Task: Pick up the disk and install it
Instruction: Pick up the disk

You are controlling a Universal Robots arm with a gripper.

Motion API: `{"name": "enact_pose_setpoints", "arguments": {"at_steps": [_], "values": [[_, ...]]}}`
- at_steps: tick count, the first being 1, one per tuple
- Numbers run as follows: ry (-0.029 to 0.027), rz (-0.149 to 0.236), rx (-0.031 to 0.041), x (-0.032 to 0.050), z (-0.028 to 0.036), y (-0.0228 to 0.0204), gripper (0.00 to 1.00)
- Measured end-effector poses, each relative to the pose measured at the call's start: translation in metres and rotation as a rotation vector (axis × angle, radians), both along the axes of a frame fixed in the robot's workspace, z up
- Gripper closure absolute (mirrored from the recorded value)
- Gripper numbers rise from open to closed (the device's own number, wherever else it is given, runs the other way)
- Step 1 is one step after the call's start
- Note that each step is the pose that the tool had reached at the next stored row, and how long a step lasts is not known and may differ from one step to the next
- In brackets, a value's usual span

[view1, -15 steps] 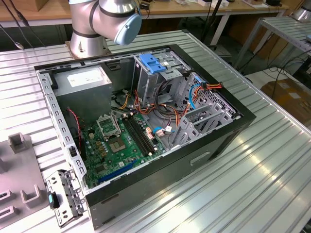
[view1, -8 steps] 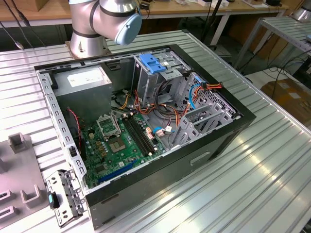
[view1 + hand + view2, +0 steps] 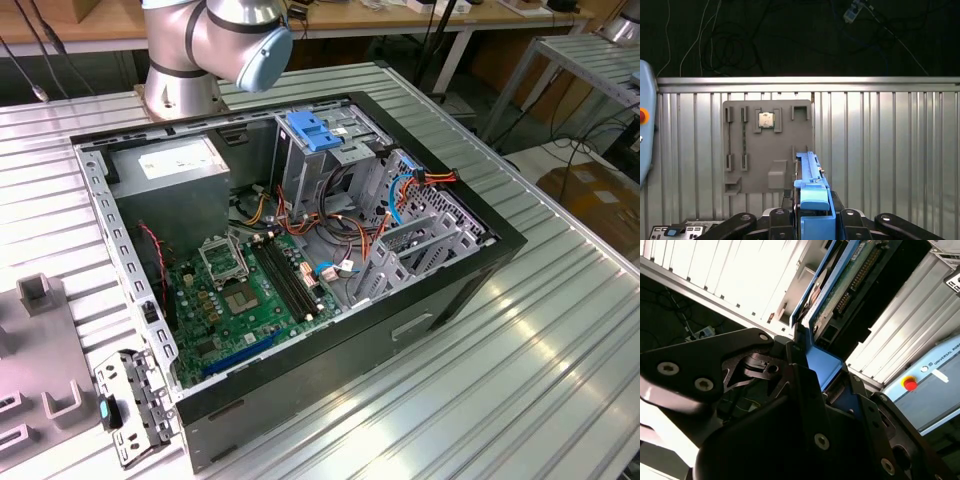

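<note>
- A ribbed metal table (image 3: pixel 560 330) carries an open computer case (image 3: pixel 300 372), which lies on its side with the circuit board (image 3: pixel 240 300) facing up.
- The silver base of the robot arm (image 3: pixel 215 40) stands on the table behind the case in the exterior view.
- In the first wrist view, a grey holder plate (image 3: pixel 767 145) lies flat on the table with a small square chip (image 3: pixel 766 120) seated in it.
- The disk (image 3: pixel 812 192) is off the table, in the pincer's grip, its dark body framed by a bright blue carrier.
- The black pincer (image 3: pixel 813 216) is clamped on one blue end of the disk, a finger on either side.
- The disk juts straight out ahead of the pincer, edge-on. Its long axis runs in line with the pincer's reach, pointing towards the table and the grey plate.
- Inside the case, a light-blue ribbed plate (image 3: pixel 314 131) sits on top of the drive cage.
</note>
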State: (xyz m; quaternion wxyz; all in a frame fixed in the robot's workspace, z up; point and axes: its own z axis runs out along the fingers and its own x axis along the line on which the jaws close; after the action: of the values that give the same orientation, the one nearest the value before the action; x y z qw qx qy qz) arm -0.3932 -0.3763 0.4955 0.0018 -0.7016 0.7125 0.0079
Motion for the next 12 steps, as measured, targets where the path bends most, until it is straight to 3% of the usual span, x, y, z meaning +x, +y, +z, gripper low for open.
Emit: {"name": "enact_pose_setpoints", "arguments": {"at_steps": [3,12], "values": [[0.0001,0.0,-0.0001,0.0087,0.0001,0.0,0.63],[0.0002,-0.003,-0.0001,0.0168,0.0004,0.0,0.63]]}}
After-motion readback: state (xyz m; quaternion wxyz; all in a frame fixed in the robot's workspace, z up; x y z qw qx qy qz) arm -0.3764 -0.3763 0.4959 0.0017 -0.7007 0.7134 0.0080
